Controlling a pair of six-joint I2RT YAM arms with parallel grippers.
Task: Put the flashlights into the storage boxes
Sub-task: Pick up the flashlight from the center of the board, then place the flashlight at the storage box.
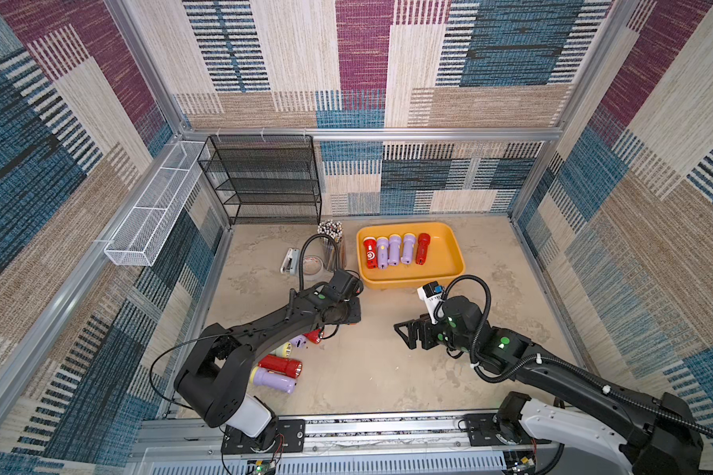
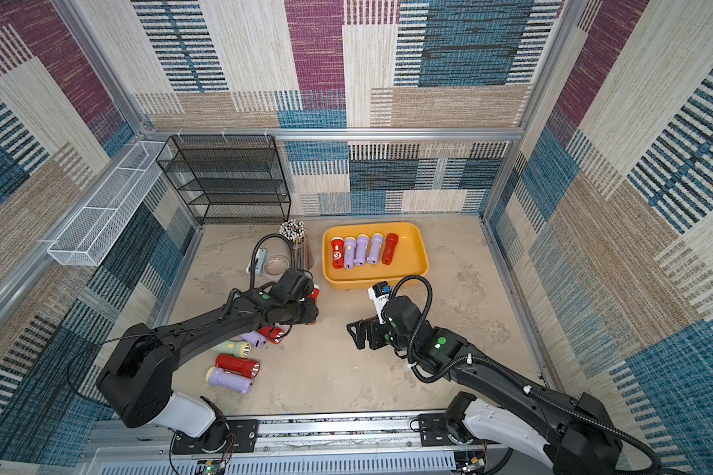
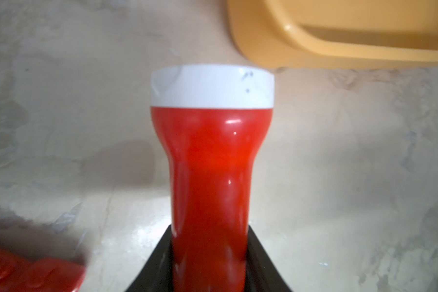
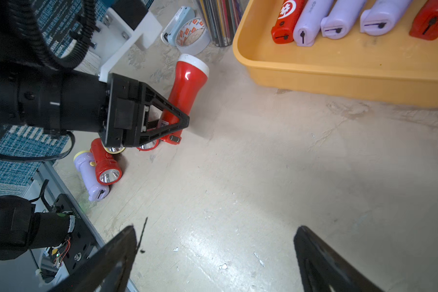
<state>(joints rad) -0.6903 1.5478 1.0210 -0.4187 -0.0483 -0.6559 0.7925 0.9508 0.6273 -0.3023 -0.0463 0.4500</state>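
Left wrist view puts the red flashlight [image 3: 210,164] straight ahead of you. Your left gripper [image 3: 209,255] is pinched on its handle, a black finger on either side, and its white-ringed head points away from the wrist.

Just past that head and off to one side is the rounded corner of the yellow tray [image 3: 339,50]. Its wall is the one thing standing ahead, with a strip of table [image 3: 61,101] between head and wall.

In the right wrist view you can see the held flashlight tilted, head raised toward the tray. Whether its tail touches the table cannot be told.

Inside the tray, five flashlights [image 1: 394,249] lie side by side, a red one at each end and three lavender ones between. They sit toward the end nearer your left gripper, tails toward the near wall.

Beyond the fingertips, on the side away from the tray, you have a tape roll [image 4: 192,35], a pale blue stapler-like thing [image 4: 177,20] and a cup of pencils [image 1: 330,242]. The cup stands just beside the tray's end.

Behind the gripper, partly under your left arm, the loose flashlights [image 1: 283,366] lie in a cluster: red, lavender and a pale green one.

Your right gripper [image 1: 404,333] hangs well apart across the table. Its jaws are spread wide and hold nothing, and it points toward the left gripper.

Against the far wall, well past both hands, is a black mesh rack [image 1: 264,181], and a white wire basket [image 1: 157,205] hangs on the left wall.
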